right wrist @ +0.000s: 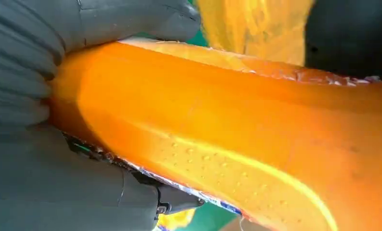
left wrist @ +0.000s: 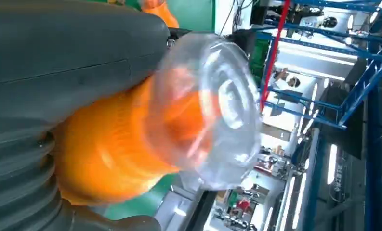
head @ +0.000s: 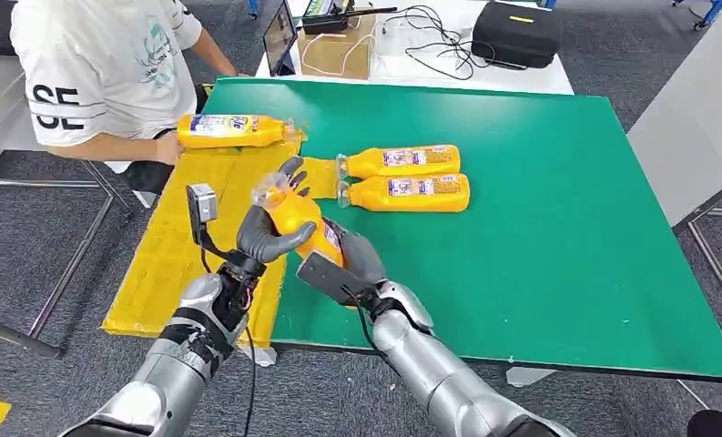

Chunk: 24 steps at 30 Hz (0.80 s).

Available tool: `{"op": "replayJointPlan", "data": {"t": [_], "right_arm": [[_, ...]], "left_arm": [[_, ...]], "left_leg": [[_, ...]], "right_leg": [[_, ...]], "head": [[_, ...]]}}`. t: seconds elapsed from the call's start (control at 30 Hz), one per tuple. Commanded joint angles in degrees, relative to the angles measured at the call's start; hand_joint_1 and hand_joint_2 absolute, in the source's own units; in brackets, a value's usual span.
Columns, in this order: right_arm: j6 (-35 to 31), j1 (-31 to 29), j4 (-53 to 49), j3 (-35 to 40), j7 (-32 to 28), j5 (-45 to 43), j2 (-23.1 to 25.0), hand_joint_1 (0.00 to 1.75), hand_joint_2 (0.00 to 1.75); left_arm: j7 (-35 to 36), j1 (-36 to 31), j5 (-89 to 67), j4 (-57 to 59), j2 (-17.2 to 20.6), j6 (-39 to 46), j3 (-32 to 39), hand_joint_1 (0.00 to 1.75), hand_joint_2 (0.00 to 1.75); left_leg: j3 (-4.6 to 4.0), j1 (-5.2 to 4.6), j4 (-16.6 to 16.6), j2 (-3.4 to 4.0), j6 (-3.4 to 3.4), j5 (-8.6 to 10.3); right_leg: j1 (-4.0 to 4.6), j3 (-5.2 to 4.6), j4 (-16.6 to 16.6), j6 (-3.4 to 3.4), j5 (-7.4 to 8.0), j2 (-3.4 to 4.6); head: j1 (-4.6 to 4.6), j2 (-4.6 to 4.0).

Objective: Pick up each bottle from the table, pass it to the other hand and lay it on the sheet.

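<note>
At the centre-left of the head view, both the left hand [head: 268, 235] and right hand [head: 357, 262] grip the orange plastic bottle [head: 295, 214]. The handover seems underway; next, the right should let go before laying on the yellow sheet [head: 170, 264].

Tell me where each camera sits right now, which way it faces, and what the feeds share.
Head view: high on the body, looking down at the green table; both silver arms show, left hand and right hand on the orange plastic bottle.
Left wrist view: behind the left hand, facing the bottle's clear cap end.
Right wrist view: behind the right hand, against the bottle's side.
Shared: all three show that bottle.
</note>
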Motion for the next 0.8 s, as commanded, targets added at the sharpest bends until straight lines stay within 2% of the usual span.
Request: {"op": "replayJointPlan", "data": {"t": [0.03,0.17,0.5,0.6,0.63,0.67,0.7,0.8], "right_arm": [[0.25,-2.75,3.82,2.87,1.25,1.35,-0.46,1.75,1.75],[-1.0,-3.57,3.63,1.8,1.65,1.04,-0.17,1.75,1.75],[-0.82,-3.76,3.62,1.76,1.65,1.0,-0.25,1.75,1.75],[-1.52,-4.13,3.32,0.93,1.59,0.49,-0.5,1.75,1.75],[-3.23,-4.11,2.47,-0.79,1.44,-0.72,-0.58,0.42,1.75],[-3.32,-4.08,2.32,-0.98,1.37,-0.87,-0.59,0.42,1.75],[-3.83,-3.86,1.68,-1.78,0.87,-1.62,-0.6,0.0,1.75],[-5.88,-2.65,-1.08,-4.11,-0.18,-3.6,-1.2,0.0,1.75]], "left_arm": [[2.47,-4.74,-3.51,6.63,2.01,0.77,-6.7,1.75,1.75],[3.11,-6.69,-2.94,13.76,2.17,-0.4,-7.65,1.75,1.75],[3.04,-6.67,-2.86,13.94,2.42,-0.68,-7.61,1.75,1.75],[4.19,-6.83,-1.07,15.07,2.61,-3.05,-7.07,1.75,1.75],[3.91,-7.05,-0.78,15.25,2.75,-2.92,-7.44,1.75,1.75],[3.78,-7.02,-0.65,15.12,2.72,-2.74,-7.34,1.75,1.75],[3.49,-6.98,-0.17,14.64,2.6,-2.22,-6.98,1.75,1.75],[3.3,-6.79,1.57,12.27,2.65,0.72,-4.7,1.75,1.75]], "left_leg": [[0.23,0.11,0.07,-0.09,-0.09,-0.14],[0.13,0.05,0.05,-0.06,-0.06,-0.07],[0.17,0.06,0.04,0.04,-0.07,-0.1],[0.18,0.04,0.02,0.05,-0.07,-0.09],[0.08,0.01,0.0,-0.01,-0.04,-0.04],[0.16,0.04,0.03,0.02,-0.06,-0.1],[0.12,0.01,0.0,0.02,-0.05,-0.06],[0.09,0.03,0.03,0.01,-0.05,-0.06]], "right_leg": [[0.12,0.3,0.02,-0.12,-0.16,-0.13],[0.06,0.17,0.03,-0.08,-0.09,-0.1],[0.07,0.19,0.02,-0.1,-0.08,0.01],[0.05,0.19,0.02,-0.09,-0.08,0.01],[0.02,0.09,0.01,-0.06,-0.05,-0.03],[0.05,0.18,0.03,-0.09,-0.1,-0.01],[0.02,0.12,0.03,-0.07,-0.07,0.0],[0.03,0.12,0.03,-0.07,-0.06,-0.02]], "head": [[0.02,-0.02],[0.0,0.0],[0.02,-0.02],[0.02,-0.02],[0.02,-0.02],[0.02,-0.02],[0.02,0.0],[0.02,-0.02]]}}
